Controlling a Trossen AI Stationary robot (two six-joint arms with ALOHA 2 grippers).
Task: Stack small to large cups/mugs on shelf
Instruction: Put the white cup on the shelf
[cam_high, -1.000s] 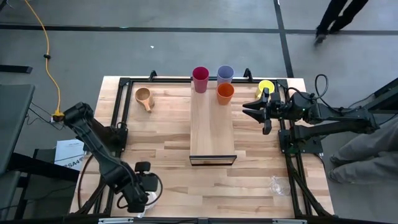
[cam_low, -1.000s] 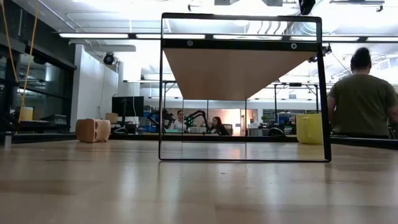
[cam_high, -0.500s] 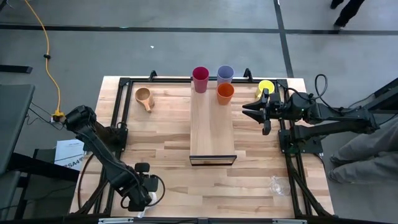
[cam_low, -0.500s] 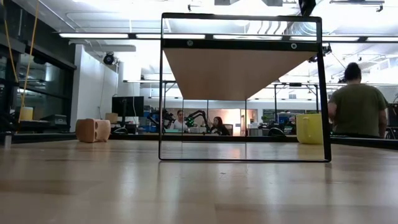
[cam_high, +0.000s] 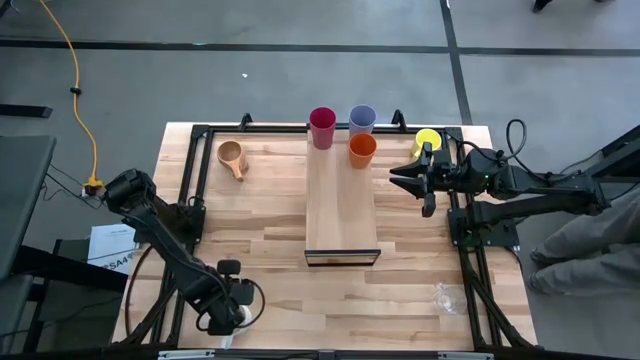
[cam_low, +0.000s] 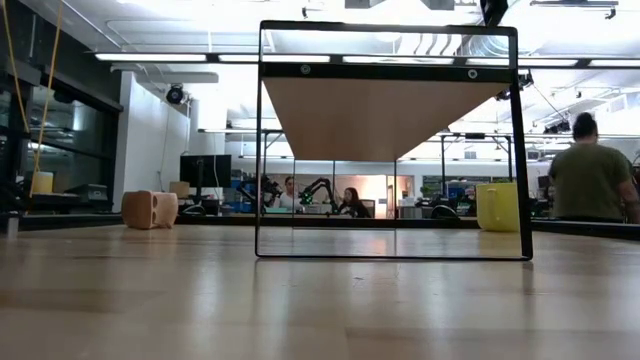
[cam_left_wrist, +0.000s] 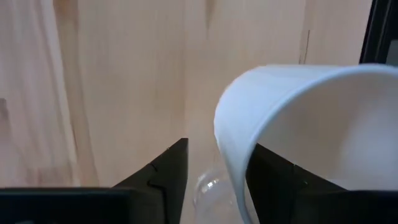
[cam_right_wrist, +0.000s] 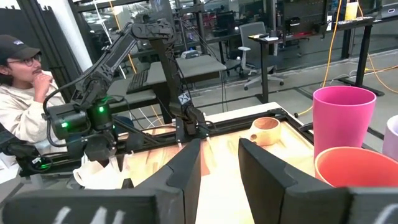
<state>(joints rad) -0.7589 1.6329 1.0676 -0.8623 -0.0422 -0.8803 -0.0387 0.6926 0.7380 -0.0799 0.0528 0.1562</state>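
Observation:
The white mug (cam_high: 241, 315) sits at the table's near left; it fills the left wrist view (cam_left_wrist: 311, 124). My left gripper (cam_high: 228, 310) is open astride its wall (cam_left_wrist: 217, 146), with a clear glass (cam_left_wrist: 208, 186) showing below. My right gripper (cam_high: 392, 177) hovers open and empty right of the shelf (cam_high: 340, 200), beside the yellow mug (cam_high: 427, 140). The crimson (cam_high: 322, 127), lavender (cam_high: 362, 120) and orange (cam_high: 362, 150) tumblers stand at the shelf's far end. The wooden handled cup (cam_high: 231, 156) rests far left. Another clear glass (cam_high: 450, 297) lies near right. My left gripper has one finger (cam_left_wrist: 273, 177) inside the white mug and the other (cam_left_wrist: 168, 171) outside, astride the wall near the rim (cam_left_wrist: 227, 143). A gap shows between the outer finger and the wall. I cannot tell whether the inner finger touches.
The shelf stands on a thin black frame (cam_low: 262, 140) in mid-table, with open space under it. Black rails (cam_high: 195, 180) run along both table sides. A person (cam_right_wrist: 22, 93) sits beyond the table's left side; others show in the room behind.
My left gripper has shifted slightly at the white mug, and less of the mug now shows beside it in the high view. A person in the room behind has walked away to the right.

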